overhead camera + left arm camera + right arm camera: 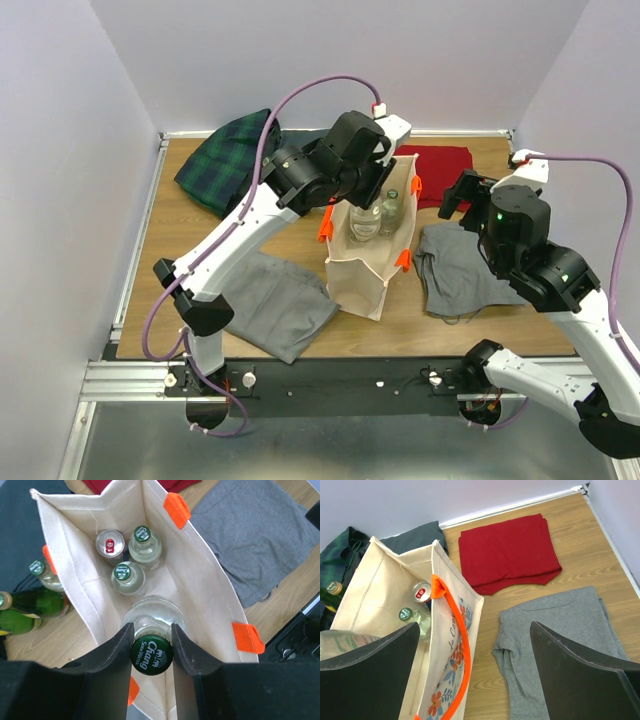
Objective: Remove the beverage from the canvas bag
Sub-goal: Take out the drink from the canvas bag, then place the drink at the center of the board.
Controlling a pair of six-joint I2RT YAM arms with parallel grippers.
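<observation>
The top view looks down from above the near edge over the whole tabletop [165, 235]. The left wrist view stares straight down into the canvas bag [75, 570], very close — the right wrist view slants across that same bag from farther off

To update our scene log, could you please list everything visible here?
canvas bag: one, cream, orange handles, centre.
held bottle: one, clear, green cap, in bag.
loose bottles: two, clear, in bag.
can: one, silver, in bag.
outside bottles: three, two green, one clear, beside bag.
grey cloths: two, flanking bag.
red cloth: one, far right.
plaid cloth: one, green, far left.
left tool: black, shut on held bottle.
right tool: black, open, right of bag.
</observation>
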